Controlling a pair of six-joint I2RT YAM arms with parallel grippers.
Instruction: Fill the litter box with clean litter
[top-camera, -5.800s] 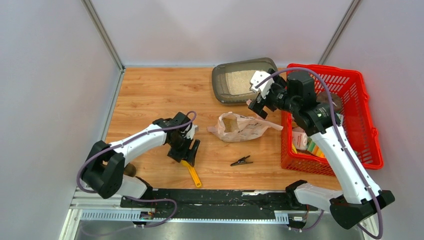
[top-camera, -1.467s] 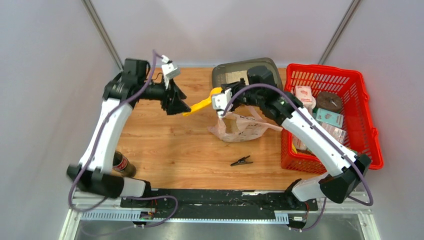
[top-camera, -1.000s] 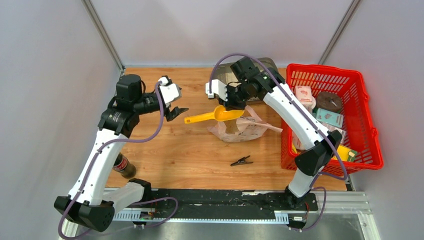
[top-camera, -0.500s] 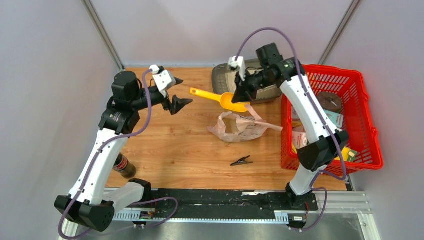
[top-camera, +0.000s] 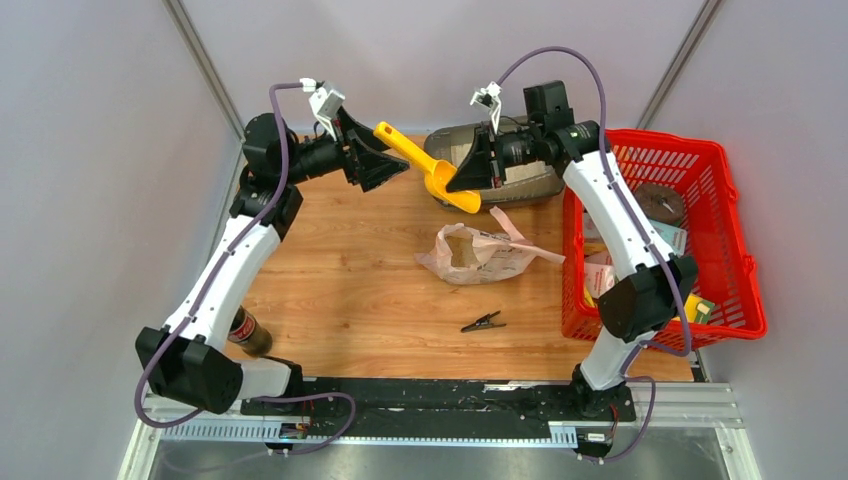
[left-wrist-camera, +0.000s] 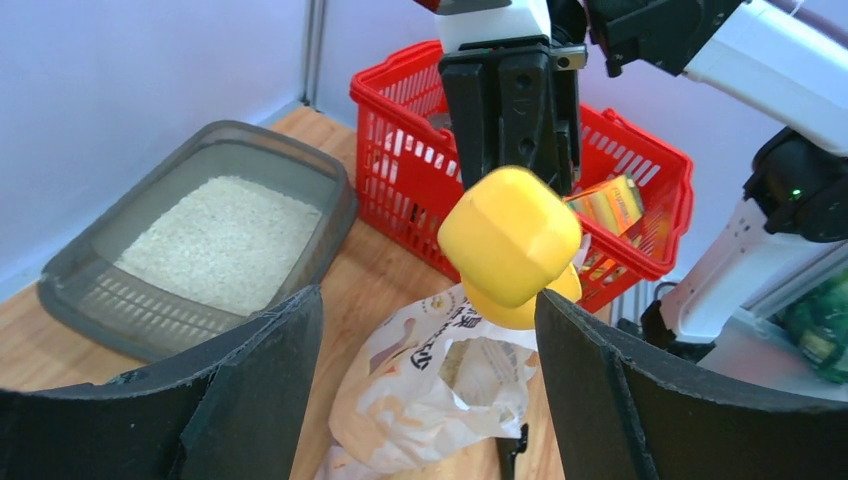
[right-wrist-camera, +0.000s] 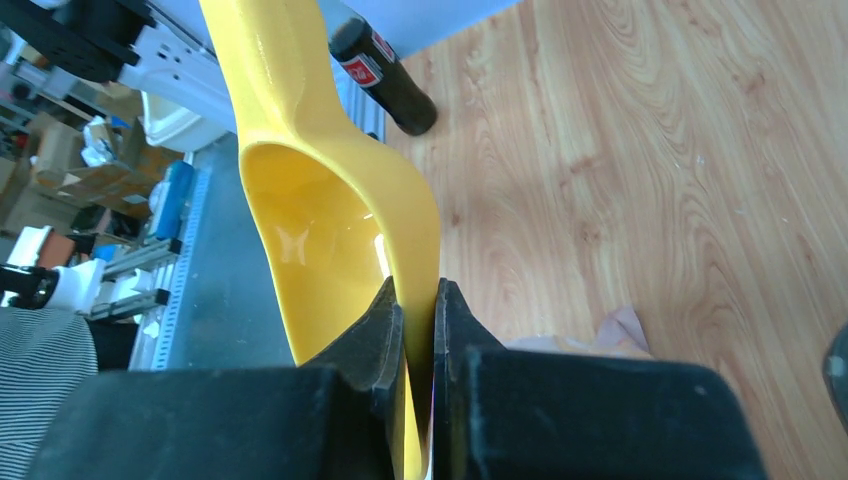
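The grey litter box (top-camera: 446, 141) stands at the back, partly behind my right arm. In the left wrist view the litter box (left-wrist-camera: 92, 268) holds pale clean litter (left-wrist-camera: 222, 240). My right gripper (top-camera: 466, 178) is shut on the bowl wall of a yellow scoop (top-camera: 430, 172) held in the air. The right wrist view shows that gripper (right-wrist-camera: 418, 300) pinching the scoop (right-wrist-camera: 320, 220), whose bowl looks empty. My left gripper (top-camera: 388, 158) is open at the scoop's handle end (left-wrist-camera: 510, 235), which sits just off the fingertips (left-wrist-camera: 300, 310) without touching.
An open litter bag (top-camera: 480, 252) lies mid-table below the scoop. A red mesh basket (top-camera: 741, 232) with packets stands on the right. A black clip (top-camera: 483, 321) lies nearer the front. A dark bottle (top-camera: 246, 333) stands by the left arm's base.
The right gripper has closed on the scoop and swung its handle toward the back left. The left gripper has risen and moved toward the back to meet the handle end.
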